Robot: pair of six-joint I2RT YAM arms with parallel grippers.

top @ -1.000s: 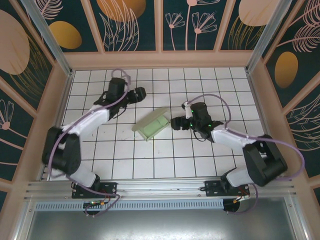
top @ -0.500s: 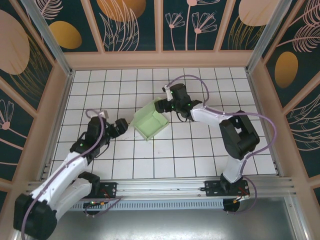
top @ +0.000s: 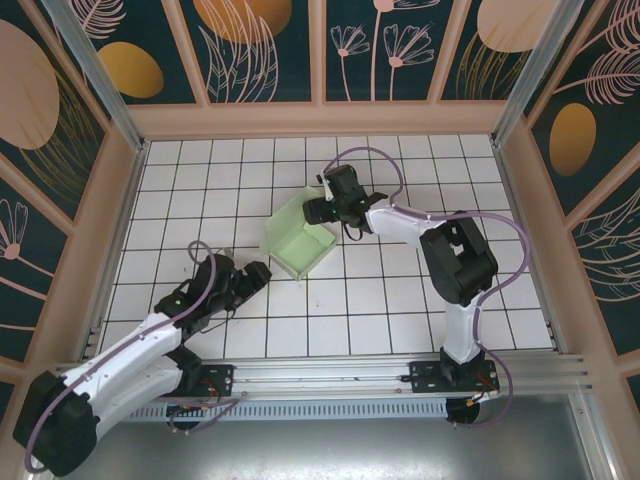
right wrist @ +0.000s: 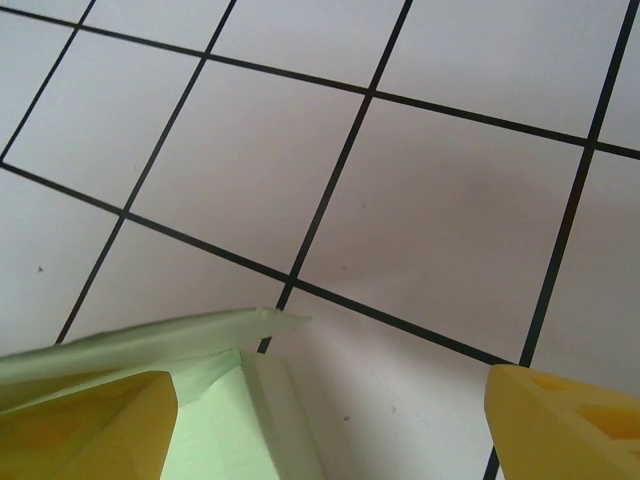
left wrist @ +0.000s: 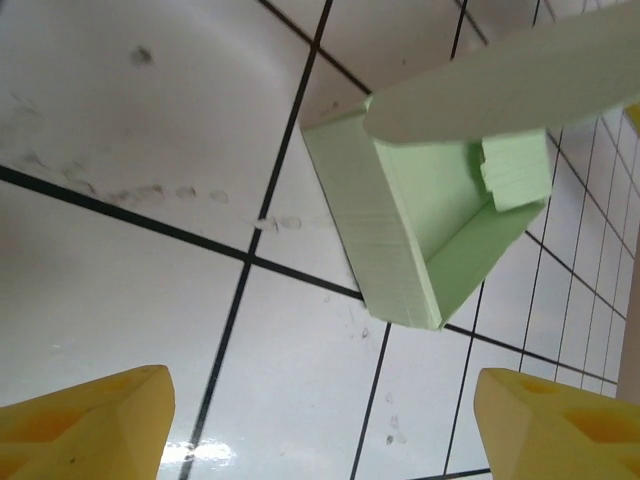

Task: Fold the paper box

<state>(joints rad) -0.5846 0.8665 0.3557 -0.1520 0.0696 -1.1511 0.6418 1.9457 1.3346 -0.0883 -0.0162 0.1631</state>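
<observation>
**tilewatcher:** While the left arm was swinging in from the far left, the box (top: 297, 247) went from a half-flattened thing to a proper little tray. It sits mid-table now, walls up on the sides I can see, nudged a bit further back than a second ago.

**gridfan:** Yeah, and the right gripper (top: 318, 209) moved too. It was off to the right of the box, and now it's at the far right corner, touching the card or near enough. Its fingers are spread wide, one right beside a loose flap (right wrist: 150, 340), with nothing pinched.

**tilewatcher:** Same deal with the left gripper (top: 256, 274): spread wide and empty, low over the table (top: 400, 300). It's aimed at the near left corner, close but clearly apart from it.

**gridfan:** So what's left? From the left arm's camera, a long flap (left wrist: 520, 70) still sticks out over the top, and a small tab (left wrist: 515, 165) inside doesn't look tucked. My guess is the walls are mostly done and closing that flap comes next. It's thin card though, so it could pop flat again.
</observation>
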